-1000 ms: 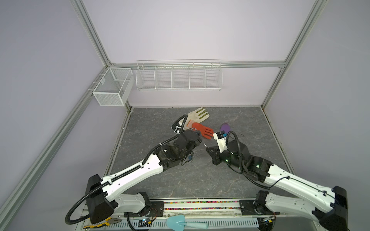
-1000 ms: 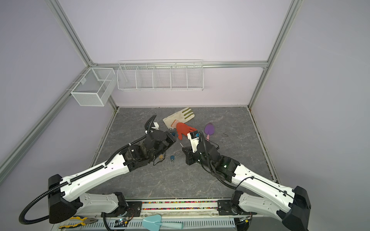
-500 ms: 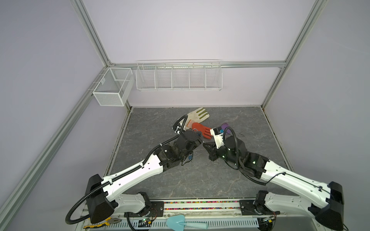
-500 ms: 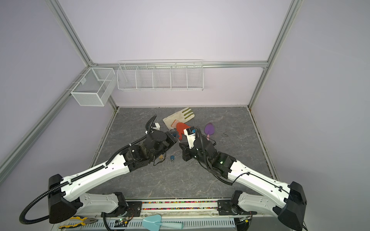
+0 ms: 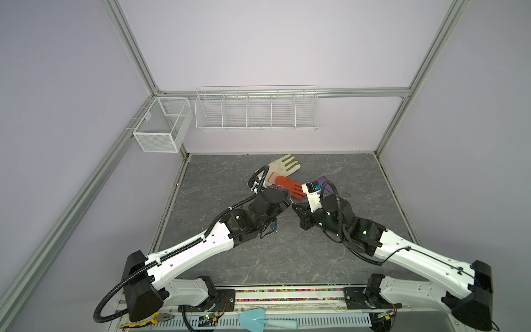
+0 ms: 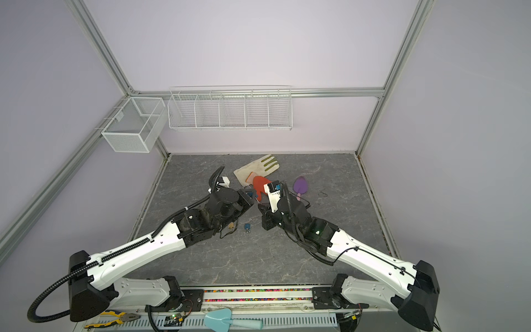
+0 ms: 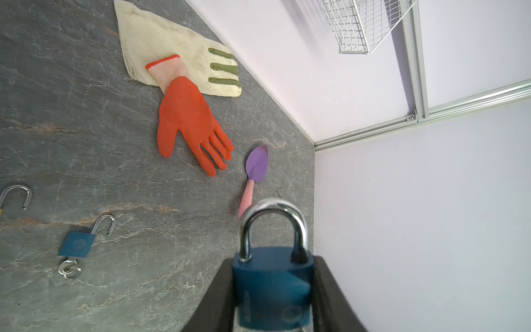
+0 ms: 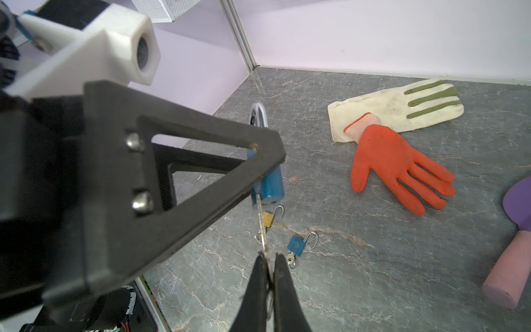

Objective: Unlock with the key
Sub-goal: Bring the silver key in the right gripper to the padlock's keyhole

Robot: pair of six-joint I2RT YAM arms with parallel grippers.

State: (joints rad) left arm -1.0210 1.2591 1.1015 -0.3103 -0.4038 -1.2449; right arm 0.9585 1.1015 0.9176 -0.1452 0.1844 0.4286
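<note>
Blue padlock (image 7: 273, 287), left wrist view: body clamped between the left gripper (image 7: 273, 260) fingers, its steel shackle standing past the fingertips. Beyond them on the grey table (image 7: 86, 143) lie an orange glove (image 7: 189, 120), a cream glove (image 7: 172, 43), a purple trowel (image 7: 257, 165) and a small blue padlock (image 7: 76, 244), shackle open.

Right wrist view: right gripper (image 8: 268, 258) pinched on the key (image 8: 262, 227), whose blade reaches ahead of the fingertips to the padlock's underside; entry cannot be told. A brass padlock (image 8: 267, 219) lies behind the blade.

Both top views: the grippers meet tip to tip, mid-table.

Top views look down over the whole table (image 5: 258, 258); close wrist views both show the orange glove (image 7: 186, 115).
</note>
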